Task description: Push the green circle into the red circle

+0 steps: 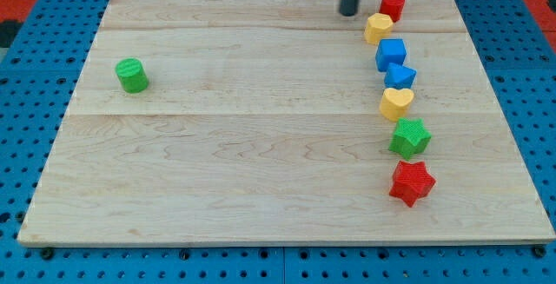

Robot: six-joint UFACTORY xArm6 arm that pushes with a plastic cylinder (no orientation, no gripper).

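Nearest the view's bottom sits a red star block (411,182), a green star block (409,136) just above it; further up run a yellow heart block (396,102), two blue blocks (395,65) and a yellow block (378,28); the red circle (392,5) tops that column; my tip (348,12), a bare rod with no pincer to open or close, stands just left of it; the green circle (132,75) lies well apart at the wooden board's (261,180) left; a long off-centre push would probably let it roll aside or strike the yellow block first.

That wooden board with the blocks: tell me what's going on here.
A robot arm with a dark rod is meant to push the green circle into the red circle. My tip sits at the view's top, just left of the red circle and a yellow block. The green circle stands alone far at the view's left, untouched. Other blocks line the right side.
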